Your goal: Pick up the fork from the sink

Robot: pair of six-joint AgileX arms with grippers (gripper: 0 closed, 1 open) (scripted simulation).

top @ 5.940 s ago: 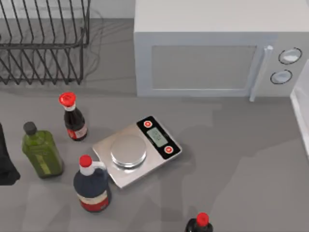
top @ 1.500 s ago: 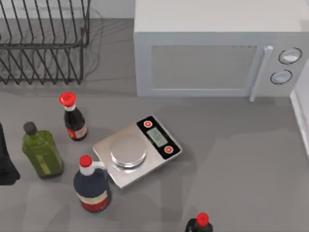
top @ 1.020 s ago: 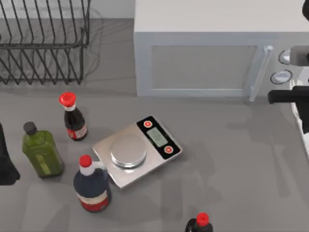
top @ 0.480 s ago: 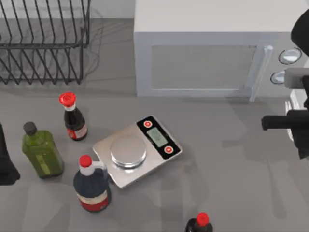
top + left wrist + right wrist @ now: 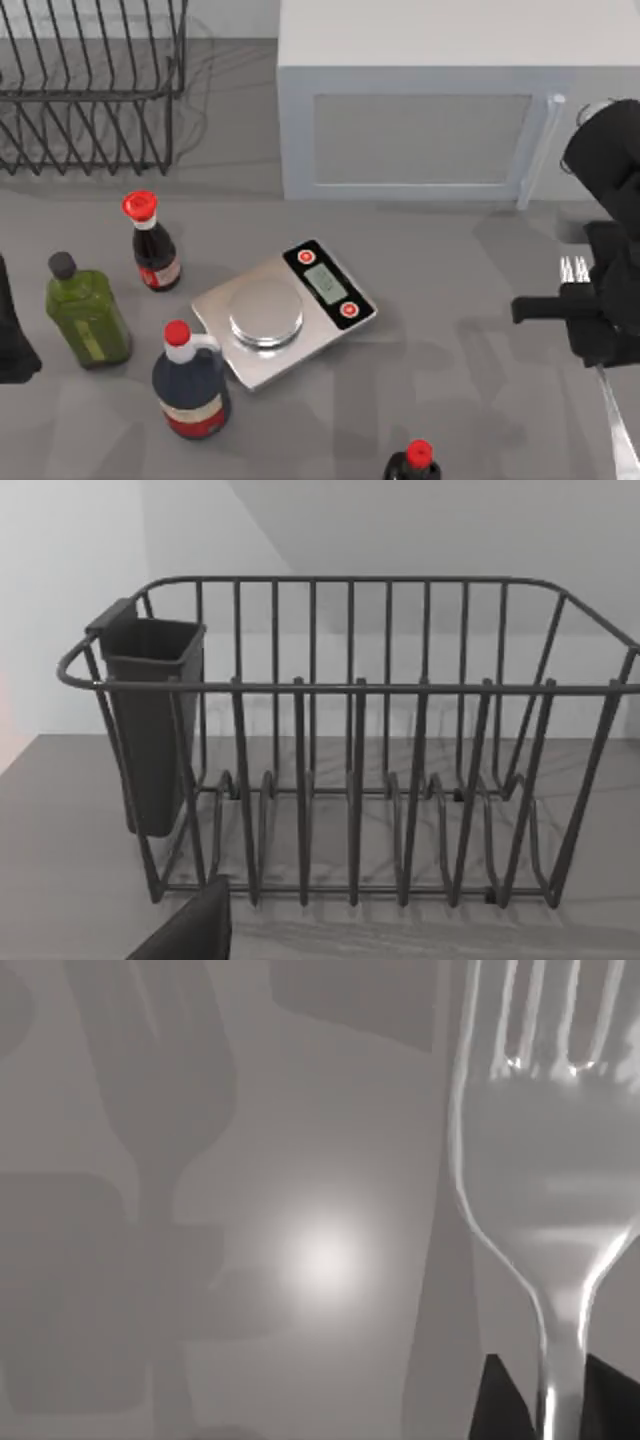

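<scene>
At the table's right edge, right gripper (image 5: 598, 330) has arrived clamping the fork (image 5: 576, 270) (lifted, apparently).

Fork (image 5: 612, 420) mid-handle hidden behind right arm; handle end cut by near edge. Near red-capped bottle (image 5: 414, 462) cut by near edge.

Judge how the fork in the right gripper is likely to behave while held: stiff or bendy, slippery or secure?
The fork looks like polished metal, so probably stiff. Its glossy neck sits between the right gripper fingers, so it may slip or pivot. Its long handle juts past the grip, likely adding leverage.
</scene>
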